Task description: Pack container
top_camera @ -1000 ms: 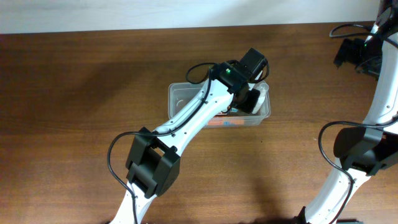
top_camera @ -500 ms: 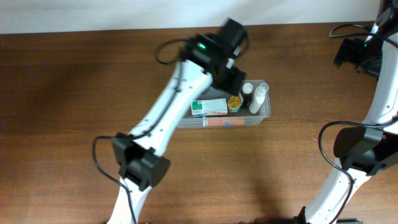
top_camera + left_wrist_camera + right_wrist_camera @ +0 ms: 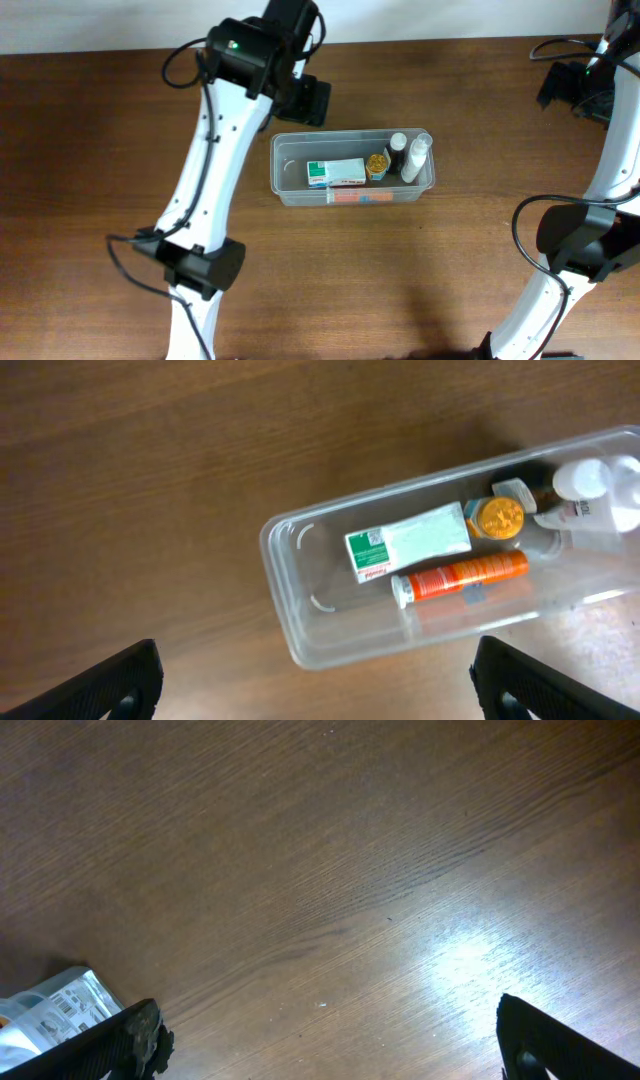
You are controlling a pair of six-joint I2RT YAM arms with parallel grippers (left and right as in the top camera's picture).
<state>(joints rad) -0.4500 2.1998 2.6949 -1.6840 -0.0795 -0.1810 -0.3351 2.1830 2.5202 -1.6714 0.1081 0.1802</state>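
Note:
The container (image 3: 285,172) is a clear rectangular tub at the table's middle. Inside lie a green-and-white box (image 3: 335,171), an orange tube (image 3: 360,196), a yellow-capped jar (image 3: 377,163) and a white-capped dark bottle and a white bottle (image 3: 398,150) at the right end. My left gripper (image 3: 311,101) hovers open behind the tub's left end, with nothing between its fingers. In the left wrist view, the container (image 3: 285,605) with box (image 3: 408,540) and orange tube (image 3: 465,573) lies beyond the open left gripper (image 3: 318,688). My right gripper (image 3: 563,88) is at the far right back; the right gripper (image 3: 330,1042) is open over bare wood.
The clear tub's end with a bottle in it shows at the lower left of the right wrist view. The brown wooden table (image 3: 100,200) runs to a pale wall at the back. The right arm's base (image 3: 575,245) stands at the right edge.
My left gripper opened, rose out of the container and swung back and to the left. The tub's contents, covered by the arm before, now show. The right arm has not moved.

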